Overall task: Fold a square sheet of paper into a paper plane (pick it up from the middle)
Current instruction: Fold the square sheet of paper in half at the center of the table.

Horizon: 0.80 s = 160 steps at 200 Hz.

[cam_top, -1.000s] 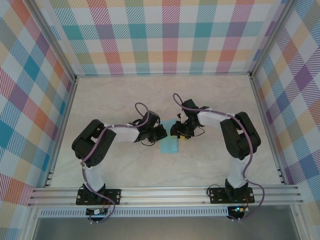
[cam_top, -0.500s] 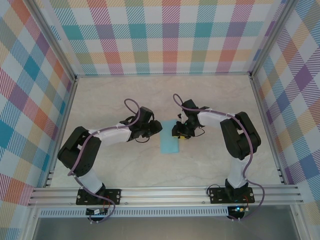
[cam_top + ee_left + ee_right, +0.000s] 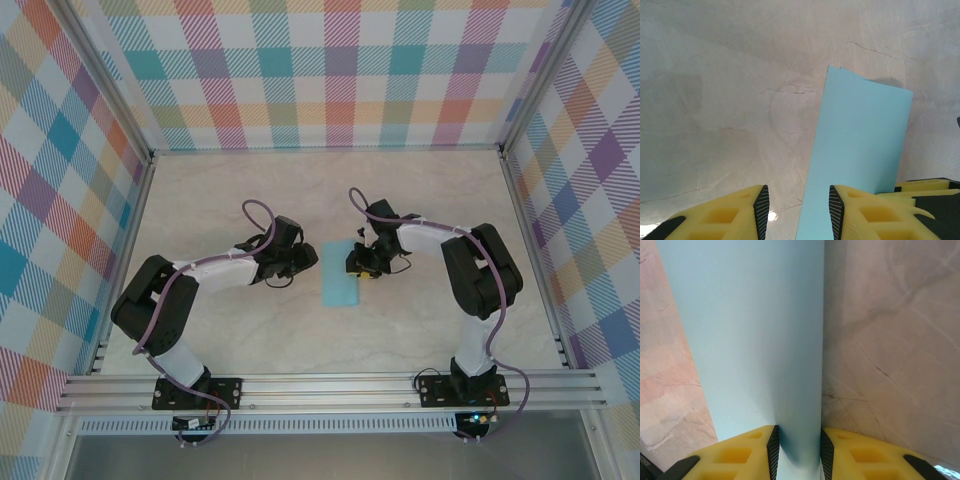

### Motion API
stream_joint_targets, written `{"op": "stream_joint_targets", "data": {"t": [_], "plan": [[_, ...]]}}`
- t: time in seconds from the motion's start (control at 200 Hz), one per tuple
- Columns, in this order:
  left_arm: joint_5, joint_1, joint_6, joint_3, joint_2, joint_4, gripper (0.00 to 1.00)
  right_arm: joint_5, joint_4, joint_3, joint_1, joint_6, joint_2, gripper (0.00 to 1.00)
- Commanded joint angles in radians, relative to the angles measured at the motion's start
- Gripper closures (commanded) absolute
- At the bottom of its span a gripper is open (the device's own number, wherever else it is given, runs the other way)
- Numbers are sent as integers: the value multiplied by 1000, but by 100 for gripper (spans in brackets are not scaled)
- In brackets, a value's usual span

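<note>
Two grippers low over the tabletop. Left gripper: jaws partly parted, gripping nothing, just left of the light-blue paper. Lies flat mid-tabletop, a narrow folded strip. Right gripper: jaws narrow, unclamped, at the strip's right long edge.

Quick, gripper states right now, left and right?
Left gripper: open, empty, blue paper by one finger.
Right gripper: open, jaws astride the blue paper, no pinch visible.
</note>
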Motion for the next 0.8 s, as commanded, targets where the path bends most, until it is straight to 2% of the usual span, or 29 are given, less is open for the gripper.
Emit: {"op": "stream_joint_targets", "data": {"t": [0.0,0.61,0.795], "plan": [[12,10,-12,-4,-3,1,60,80,-2,-47,-13,14,40,70],[63,7,-14,31,46,22,60,-7,77,-107,-52,20,17,74],[75,3,-14,37,53,29,60,11,62,-104,-54,6,23,74]]}}
